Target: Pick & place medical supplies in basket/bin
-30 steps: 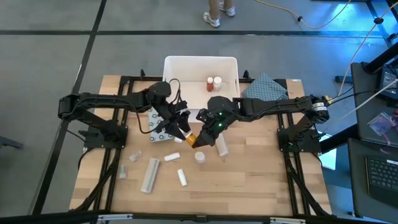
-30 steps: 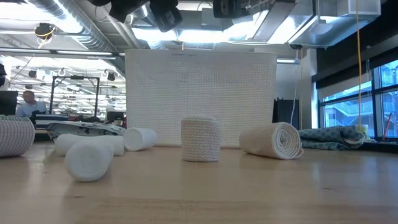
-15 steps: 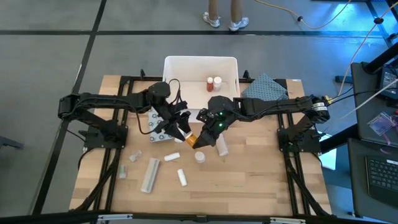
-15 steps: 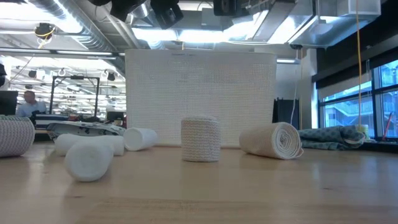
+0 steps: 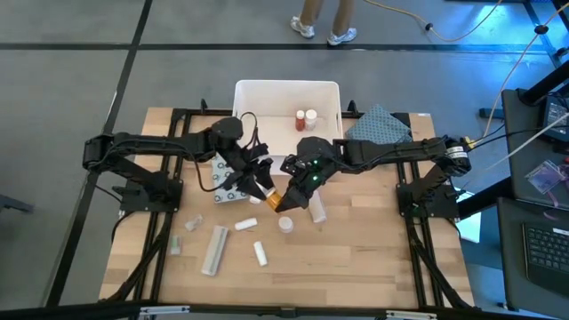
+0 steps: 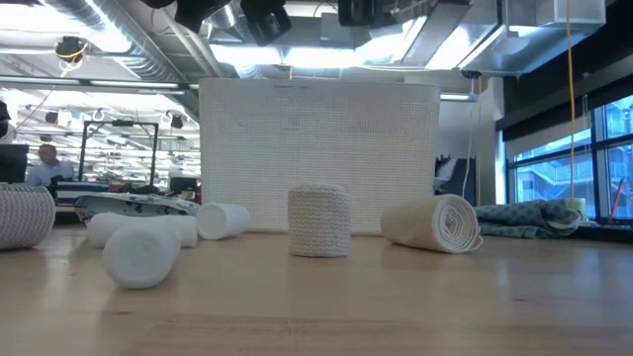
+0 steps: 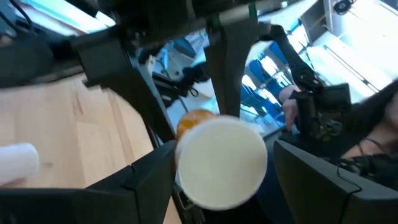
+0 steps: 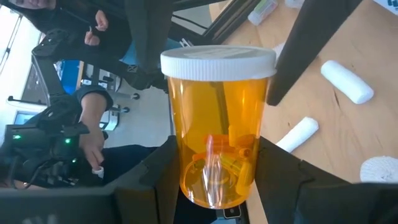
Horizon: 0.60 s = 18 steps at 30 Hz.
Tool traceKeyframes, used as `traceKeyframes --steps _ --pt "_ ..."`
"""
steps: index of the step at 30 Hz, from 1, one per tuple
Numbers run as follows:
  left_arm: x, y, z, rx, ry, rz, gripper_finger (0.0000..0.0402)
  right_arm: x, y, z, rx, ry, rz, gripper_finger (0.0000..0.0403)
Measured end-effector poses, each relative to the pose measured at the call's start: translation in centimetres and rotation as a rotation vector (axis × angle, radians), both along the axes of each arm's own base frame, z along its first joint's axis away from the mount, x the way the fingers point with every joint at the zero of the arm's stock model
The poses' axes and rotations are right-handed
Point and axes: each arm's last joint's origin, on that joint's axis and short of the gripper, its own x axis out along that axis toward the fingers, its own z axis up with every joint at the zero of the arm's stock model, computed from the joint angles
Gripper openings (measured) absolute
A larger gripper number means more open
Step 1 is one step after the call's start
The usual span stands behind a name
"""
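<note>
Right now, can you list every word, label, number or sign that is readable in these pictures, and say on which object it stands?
No text can be read in any view.
Orange bottle, between both grippers: no label or print shows; its white cap is blank.
Red bottles in the white bin: too small to read.
Grey dotted packet: dots only, no legible words.

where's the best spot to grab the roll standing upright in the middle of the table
Take the upright roll by its curved side wall, about mid-height, coming straight down from above with the fingers on opposite sides. It stands on its flat end, so the wall is exposed all round. The roll lying on its side sits apart from it, so the fingers should have room.
</note>
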Motion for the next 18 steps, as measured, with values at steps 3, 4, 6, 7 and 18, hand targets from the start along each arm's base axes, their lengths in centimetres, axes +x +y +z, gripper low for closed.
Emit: traceKeyframes --steps 3,4,6,7,18 --pt "0.03 0.03 0.05 0.002 -0.005 0.013 0.0254 -0.02 0.00 -0.07 -0.001 0.007 0.000 0.0167" --pt "0.03 0.04 0.06 0.002 -0.004 0.017 0.0255 -0.02 0.00 -0.07 -0.001 0.007 0.000 0.0167" --pt "0.05 0.06 0.06 -0.001 0.000 0.030 0.0255 -0.03 -0.01 -0.09 -0.002 0.009 -0.002 0.0167" --pt "0.07 0.09 0.10 -0.005 0.003 0.043 0.0255 -0.04 -0.01 -0.10 -0.002 0.011 -0.002 0.0167" --pt "0.00 0.05 0.16 -0.015 0.007 0.012 0.0254 -0.01 0.02 -0.09 -0.019 -0.007 0.013 0.0167"
